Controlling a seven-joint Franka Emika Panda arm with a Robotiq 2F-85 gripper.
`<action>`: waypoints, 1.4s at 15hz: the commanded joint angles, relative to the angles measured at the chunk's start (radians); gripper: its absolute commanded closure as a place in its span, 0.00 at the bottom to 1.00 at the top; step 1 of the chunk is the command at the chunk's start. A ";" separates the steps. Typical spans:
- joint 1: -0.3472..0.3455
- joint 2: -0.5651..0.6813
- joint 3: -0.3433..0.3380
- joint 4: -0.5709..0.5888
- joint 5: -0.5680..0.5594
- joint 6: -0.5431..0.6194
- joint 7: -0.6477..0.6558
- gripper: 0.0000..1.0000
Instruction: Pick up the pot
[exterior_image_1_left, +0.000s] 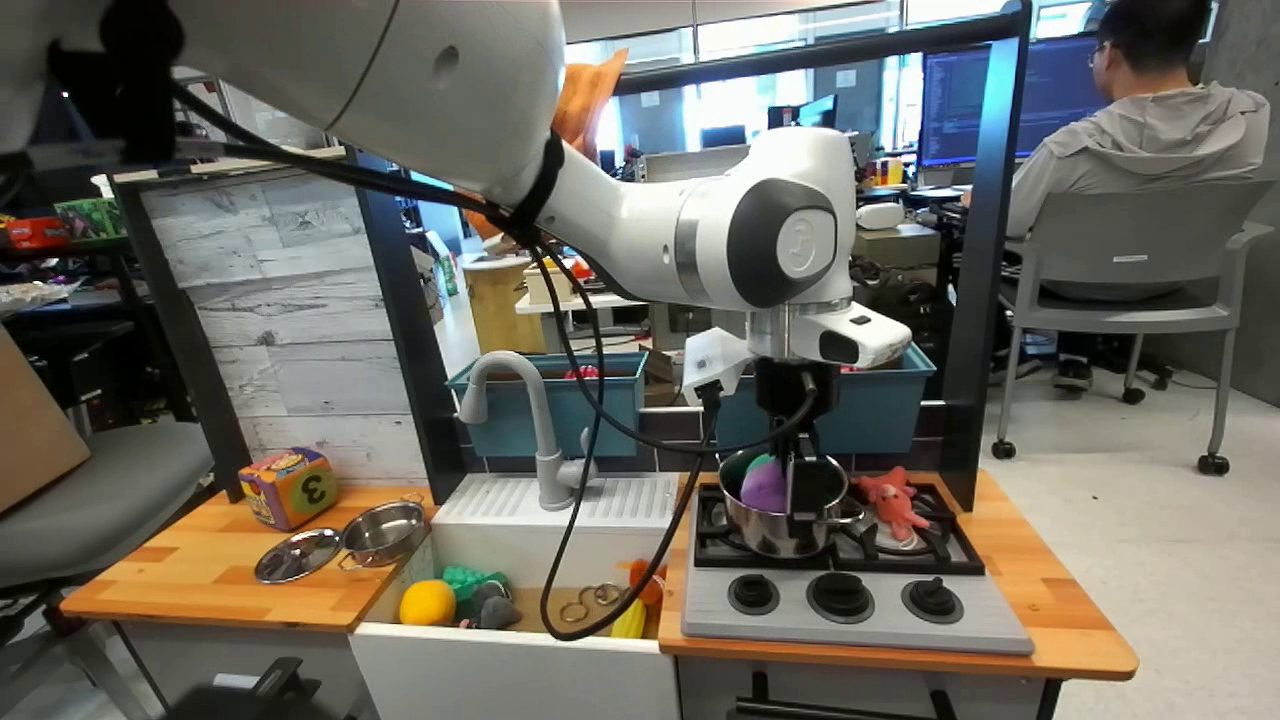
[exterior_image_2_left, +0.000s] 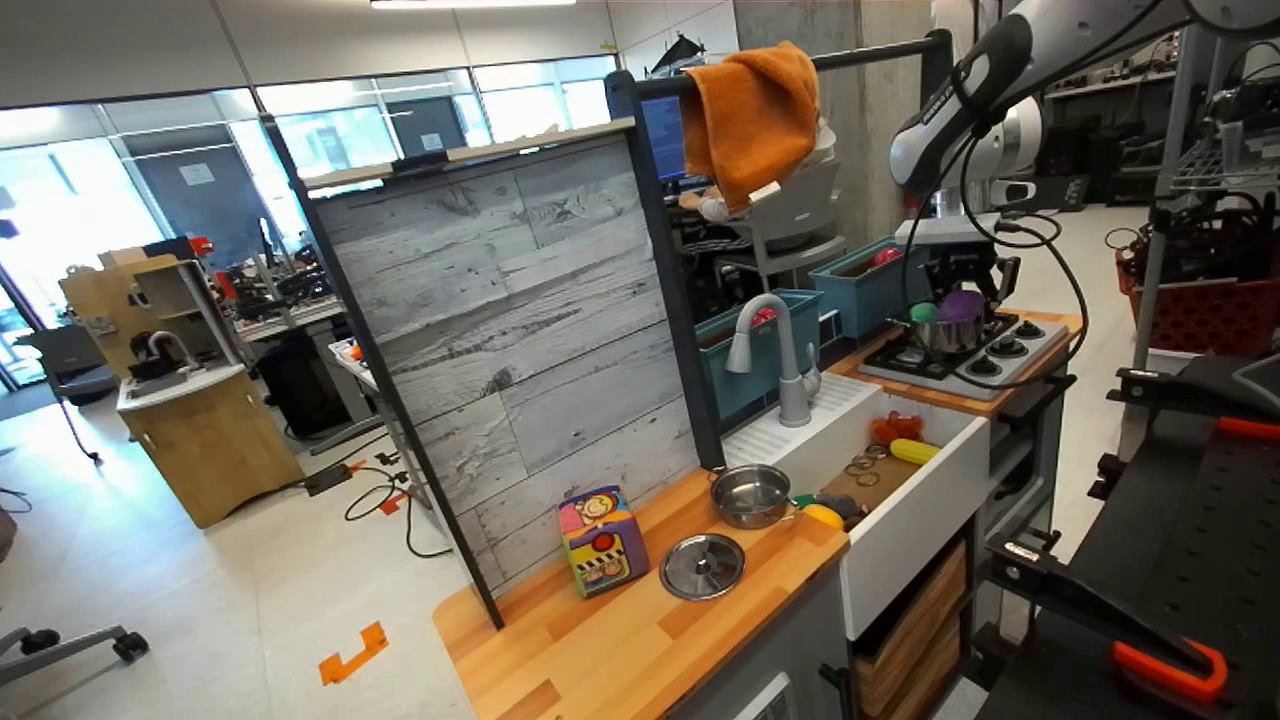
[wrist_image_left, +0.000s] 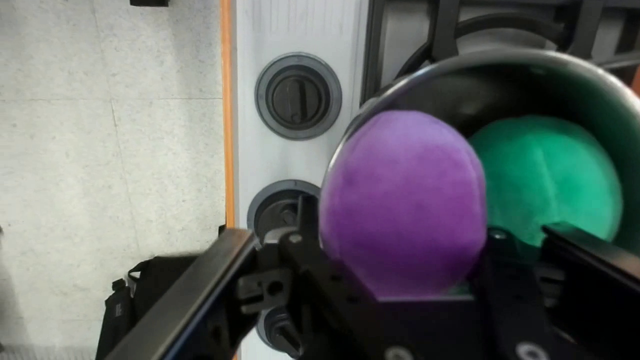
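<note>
The pot (exterior_image_1_left: 765, 535) is shiny silver and stands upright on the toy stove's left burner in an exterior view. It also shows in an exterior view (exterior_image_2_left: 945, 338) and in the wrist view (wrist_image_left: 465, 90). A purple plush ball (wrist_image_left: 402, 195) and a green plush ball (wrist_image_left: 545, 175) lie in it. My gripper (wrist_image_left: 402, 232) points down at the pot's front side and is open. In the wrist view one finger is outside the rim and the other is over the inside, with the purple ball between them. Contact with the wall is hidden.
A red plush toy (exterior_image_1_left: 893, 505) lies on the stove beside the pot. Teal bins (exterior_image_1_left: 850, 420) stand behind it. The sink (exterior_image_1_left: 520, 650) holds several toys; a grey faucet (exterior_image_1_left: 545, 440) rises behind. A shallow silver bowl (exterior_image_1_left: 385, 540) and lid (exterior_image_1_left: 298, 555) are at left. The arm's cable hangs before the sink.
</note>
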 joint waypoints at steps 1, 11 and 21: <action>-0.029 0.025 0.036 0.086 -0.068 -0.089 0.036 0.72; -0.042 0.030 0.067 0.197 -0.116 -0.333 0.041 0.98; -0.047 0.062 0.088 0.271 -0.134 -0.386 0.044 0.97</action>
